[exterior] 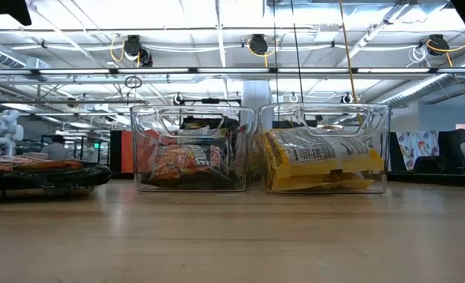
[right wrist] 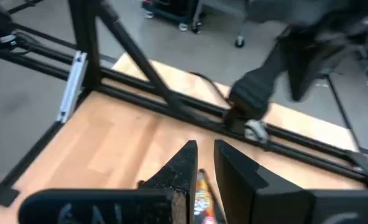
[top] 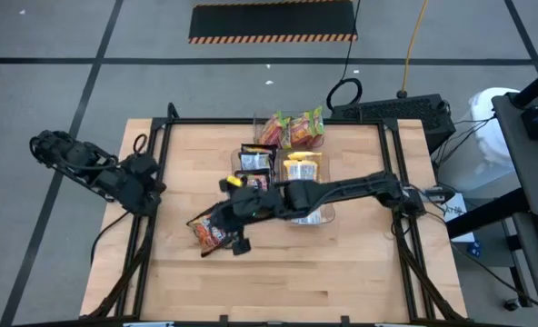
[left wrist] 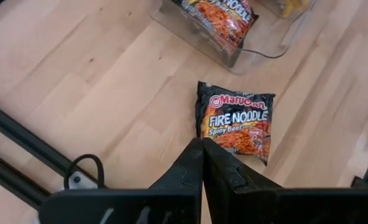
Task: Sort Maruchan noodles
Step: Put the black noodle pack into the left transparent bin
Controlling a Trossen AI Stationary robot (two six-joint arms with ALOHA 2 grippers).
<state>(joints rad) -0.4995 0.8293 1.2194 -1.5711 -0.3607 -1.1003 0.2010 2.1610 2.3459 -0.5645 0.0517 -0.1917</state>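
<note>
A dark brown and orange Maruchan packet lies flat on the table left of the bins, label up in the left wrist view and low at the left in the low view. My right gripper reaches across the table from the right. It hangs above the packet with a narrow gap between its fingers, and the packet shows through that gap. My left gripper is drawn back at the table's left edge, shut and holding nothing.
Two clear bins stand side by side at mid-table, one with dark packets and one with yellow packets. Pink-green packets lie in a bin behind them. A black frame rail runs along the table's left edge. Bare wood lies toward the near edge.
</note>
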